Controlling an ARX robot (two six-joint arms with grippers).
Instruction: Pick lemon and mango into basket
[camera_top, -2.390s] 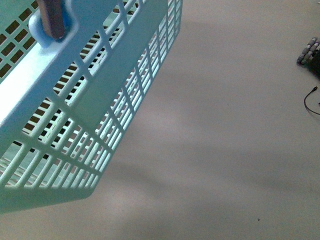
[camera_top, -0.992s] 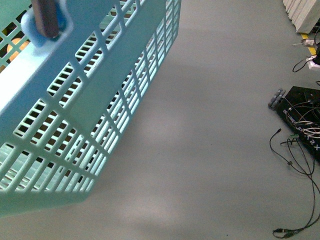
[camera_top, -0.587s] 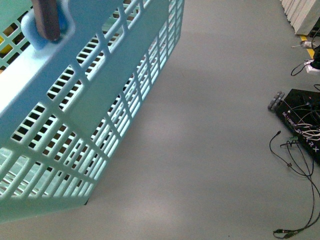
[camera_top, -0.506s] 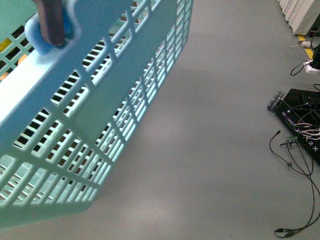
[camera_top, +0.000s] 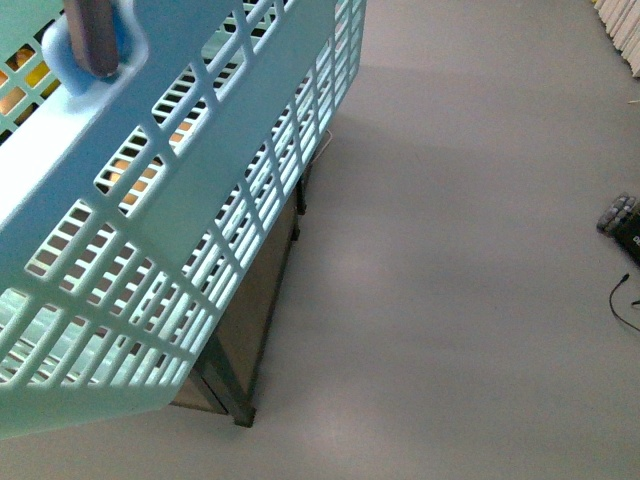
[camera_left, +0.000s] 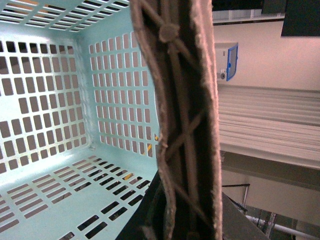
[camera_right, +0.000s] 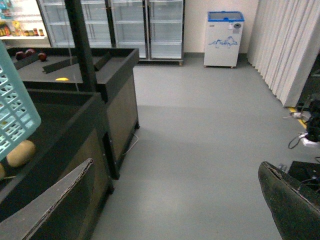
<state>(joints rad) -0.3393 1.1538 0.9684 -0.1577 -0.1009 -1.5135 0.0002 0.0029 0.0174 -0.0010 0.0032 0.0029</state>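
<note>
The light aqua basket (camera_top: 200, 200) hangs tilted and fills the left of the front view. Its slotted floor (camera_left: 55, 190) shows no fruit on the part I see. My left gripper (camera_left: 180, 220) is shut on the basket's brown handle (camera_left: 185, 100), which also shows in the front view (camera_top: 95, 35). My right gripper (camera_right: 175, 210) is open over the grey floor with nothing between its fingers. A small yellow oval (camera_right: 62, 79), possibly the lemon, lies in a far black bin. I cannot make out the mango; only orange patches (camera_top: 140, 170) show through the basket's slots.
Black display bins (camera_right: 100, 90) stand to one side of the right gripper, one holding a tan fruit (camera_right: 20, 152). A black stand leg (camera_top: 240, 400) shows under the basket. Glass-door fridges (camera_right: 130, 30), a chest freezer (camera_right: 224, 37) and floor cables (camera_top: 625, 295) are further off.
The front view has swung. A black stand now shows under the basket, and the cables and black base at the right have slid mostly out of frame. The basket stays held.
</note>
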